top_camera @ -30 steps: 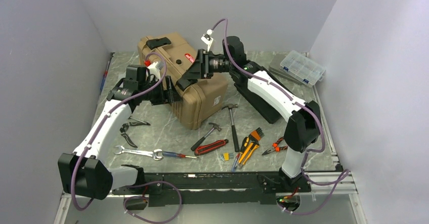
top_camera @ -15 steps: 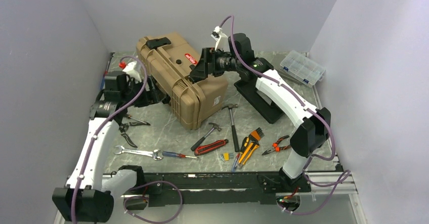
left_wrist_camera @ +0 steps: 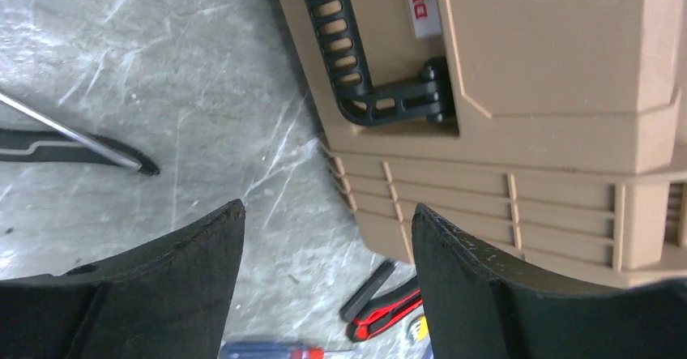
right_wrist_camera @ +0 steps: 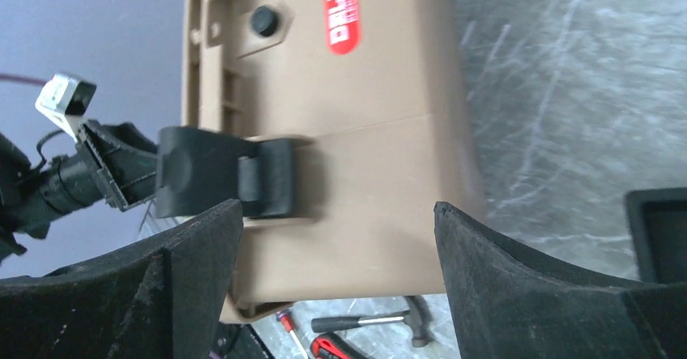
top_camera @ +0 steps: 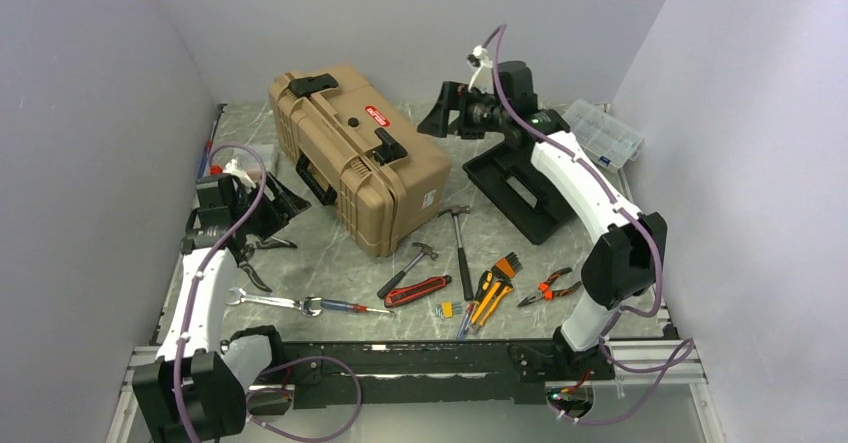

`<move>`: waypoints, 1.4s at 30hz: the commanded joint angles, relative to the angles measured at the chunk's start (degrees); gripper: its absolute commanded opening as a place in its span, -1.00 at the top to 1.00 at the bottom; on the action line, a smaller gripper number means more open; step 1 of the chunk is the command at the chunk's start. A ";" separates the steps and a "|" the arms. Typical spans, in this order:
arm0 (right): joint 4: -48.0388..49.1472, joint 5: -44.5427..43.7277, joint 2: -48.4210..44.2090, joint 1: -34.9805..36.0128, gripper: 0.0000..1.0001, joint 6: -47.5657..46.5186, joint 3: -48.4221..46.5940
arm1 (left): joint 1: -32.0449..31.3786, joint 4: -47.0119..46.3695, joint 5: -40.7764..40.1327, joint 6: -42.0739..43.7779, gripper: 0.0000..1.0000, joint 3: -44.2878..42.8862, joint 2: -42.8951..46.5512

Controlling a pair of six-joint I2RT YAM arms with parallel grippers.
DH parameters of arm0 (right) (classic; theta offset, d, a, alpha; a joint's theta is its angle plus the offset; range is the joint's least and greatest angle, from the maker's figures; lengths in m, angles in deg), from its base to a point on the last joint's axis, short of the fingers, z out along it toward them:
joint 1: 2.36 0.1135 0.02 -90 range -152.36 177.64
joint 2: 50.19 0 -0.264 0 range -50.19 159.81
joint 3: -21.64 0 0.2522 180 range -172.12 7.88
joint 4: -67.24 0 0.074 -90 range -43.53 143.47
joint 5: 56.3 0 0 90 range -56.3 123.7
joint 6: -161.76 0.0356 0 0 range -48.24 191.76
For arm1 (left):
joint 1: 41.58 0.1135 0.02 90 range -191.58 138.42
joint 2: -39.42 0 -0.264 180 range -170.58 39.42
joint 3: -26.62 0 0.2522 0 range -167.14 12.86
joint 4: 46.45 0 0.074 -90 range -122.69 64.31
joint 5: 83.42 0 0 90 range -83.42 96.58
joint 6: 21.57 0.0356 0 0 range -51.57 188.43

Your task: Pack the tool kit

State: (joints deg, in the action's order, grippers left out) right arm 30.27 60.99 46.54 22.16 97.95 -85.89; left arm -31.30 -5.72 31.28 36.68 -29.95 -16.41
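Marbled tabletop (top_camera: 320, 253) bears the tan toolbox (top_camera: 400, 183); red label (right_wrist_camera: 344, 6) reads DELIXI.

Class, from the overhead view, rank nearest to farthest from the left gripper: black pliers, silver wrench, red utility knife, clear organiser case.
1. black pliers, beside the left gripper
2. silver wrench, near left
3. red utility knife, near centre
4. clear organiser case, far right

The top view looks down from the near edge over the whole table (top_camera: 320, 263); both wrist views sit close, facing the toolbox (top_camera: 410, 188) from seemingly opposite sides.
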 commanded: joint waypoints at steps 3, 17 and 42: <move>2.06 5.06 4.85 -3.62 -0.80 0.74 -3.87 | 1.19 -21.52 3.09 -13.39 -0.50 5.17 -2.97; 4.22 13.55 15.89 -3.64 -0.97 3.25 -9.34 | 1.15 -51.33 3.69 -27.09 -0.61 10.62 -19.68; -0.41 13.00 20.70 -3.73 -0.84 0.16 -9.66 | -4.47 -62.62 4.09 -28.72 1.00 -0.22 -39.47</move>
State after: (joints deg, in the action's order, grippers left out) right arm 29.86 74.41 66.60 18.40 98.74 -95.45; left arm -34.03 -63.97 34.17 3.31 -27.90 -56.48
